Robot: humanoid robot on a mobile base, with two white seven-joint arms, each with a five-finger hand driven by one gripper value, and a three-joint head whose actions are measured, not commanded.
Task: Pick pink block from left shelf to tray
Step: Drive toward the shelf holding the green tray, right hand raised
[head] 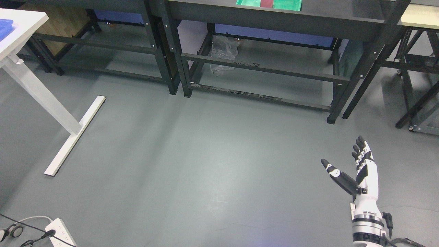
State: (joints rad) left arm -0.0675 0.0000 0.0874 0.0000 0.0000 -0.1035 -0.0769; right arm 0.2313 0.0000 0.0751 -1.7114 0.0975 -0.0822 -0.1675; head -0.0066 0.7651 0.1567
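Right hand [360,171] near right, spread wide, empty. Green tray [295,4] on far workbench [274,17]. Pink block partly seen in tray: look up, locate shelf first.

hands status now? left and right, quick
Left: not in view.
Right hand: open, fingers extended, thumb spread, holding nothing, raised over the floor at lower right.

White desk [20,24] stood far left w/ a T-foot leg [73,135] on grey floor [205,171]. Crumpled clear plastic bag [223,51] lay under the dark metal workbench [274,20]. White power strip [61,233] w/ cables sat bottom left.
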